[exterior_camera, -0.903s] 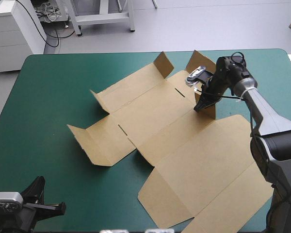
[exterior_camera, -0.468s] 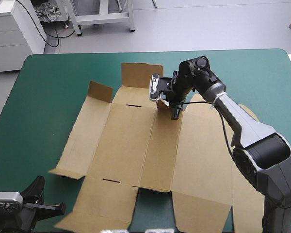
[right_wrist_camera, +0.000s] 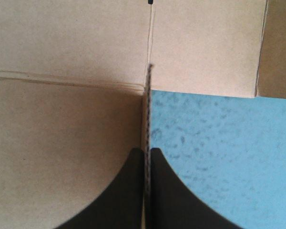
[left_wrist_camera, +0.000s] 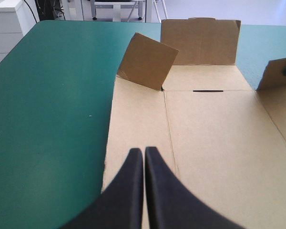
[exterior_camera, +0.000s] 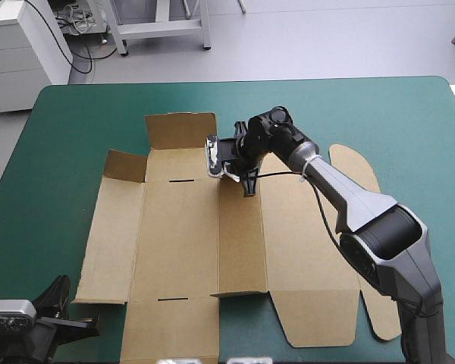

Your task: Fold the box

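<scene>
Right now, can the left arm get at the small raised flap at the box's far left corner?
Probably yes. Only flat board of the box lies between the shut left gripper and that flap; the right gripper is clamped on the box farther right, clear of the path.

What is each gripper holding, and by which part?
The right gripper is shut on the box, pinching the thin edge of an upright flap at the box's far side. The left gripper is shut and holds nothing.

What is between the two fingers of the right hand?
The right hand pinches a flap of the box, seen edge-on in the right wrist view.
</scene>
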Robot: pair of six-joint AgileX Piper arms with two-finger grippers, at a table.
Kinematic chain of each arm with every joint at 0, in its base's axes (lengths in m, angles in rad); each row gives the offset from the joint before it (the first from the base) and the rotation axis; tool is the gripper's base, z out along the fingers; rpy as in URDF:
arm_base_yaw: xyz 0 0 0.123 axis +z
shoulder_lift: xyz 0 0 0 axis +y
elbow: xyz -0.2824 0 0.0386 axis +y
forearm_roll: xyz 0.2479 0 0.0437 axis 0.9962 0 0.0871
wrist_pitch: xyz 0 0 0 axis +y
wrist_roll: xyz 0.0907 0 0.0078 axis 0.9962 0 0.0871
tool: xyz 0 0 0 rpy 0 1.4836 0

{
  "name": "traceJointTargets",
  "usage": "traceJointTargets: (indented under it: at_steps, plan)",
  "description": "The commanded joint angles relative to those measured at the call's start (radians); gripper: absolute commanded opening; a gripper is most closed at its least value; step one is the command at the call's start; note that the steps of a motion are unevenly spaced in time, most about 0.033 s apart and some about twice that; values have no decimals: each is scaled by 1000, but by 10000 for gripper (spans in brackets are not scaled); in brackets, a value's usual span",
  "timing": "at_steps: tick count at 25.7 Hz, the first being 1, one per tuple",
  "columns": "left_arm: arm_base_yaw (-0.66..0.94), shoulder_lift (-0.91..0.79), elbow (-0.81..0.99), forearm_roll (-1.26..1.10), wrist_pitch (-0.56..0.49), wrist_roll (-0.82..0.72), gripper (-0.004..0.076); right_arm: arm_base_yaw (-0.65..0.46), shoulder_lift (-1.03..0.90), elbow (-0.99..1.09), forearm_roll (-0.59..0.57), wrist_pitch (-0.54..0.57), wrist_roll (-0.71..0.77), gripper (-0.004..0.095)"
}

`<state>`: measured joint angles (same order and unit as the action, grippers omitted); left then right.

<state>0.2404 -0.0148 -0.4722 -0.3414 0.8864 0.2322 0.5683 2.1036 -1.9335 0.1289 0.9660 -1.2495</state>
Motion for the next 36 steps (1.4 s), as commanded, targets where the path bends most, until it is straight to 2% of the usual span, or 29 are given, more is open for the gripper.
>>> traceJointTargets:
  at_steps: [1,8,11,13,16,18,19,20,22,28,32,34,36]
  plan:
    - [0,-9,-21,-24,-75,-3,-8,7,-50,-37,22,-85,-1,-22]
    - [0,-9,-21,-22,-75,-17,-6,7,-33,-37,20,-105,10,-18]
    - [0,-7,-21,-22,-75,-17,0,7,-33,-37,20,-102,23,45]
    - [0,-7,-21,-22,-75,-17,0,5,-33,-37,20,-102,53,156]
    - [0,-7,-21,-22,-75,-17,0,5,-33,-42,8,-97,143,373]
    - [0,-7,-21,-22,-75,-17,0,5,-33,-67,2,-81,247,603]
    - [0,-7,-21,-22,-75,-17,0,5,-33,-77,-12,-79,264,681]
    - [0,-7,-21,-22,-75,-17,0,5,-35,-119,-51,-51,324,827]
    - [0,-7,-21,-22,-75,-17,0,5,-35,-203,-58,43,334,892]
    - [0,-7,-21,-22,-75,-15,0,5,-35,-339,-52,187,421,885]
    - [0,-7,-21,-22,-75,-15,0,5,-37,-364,-113,204,594,872]
    - [0,-7,-21,-22,-75,-15,0,5,-37,-362,-187,204,714,703]
    - [0,-7,-21,-22,-75,-15,0,4,-41,-362,-252,204,827,281]
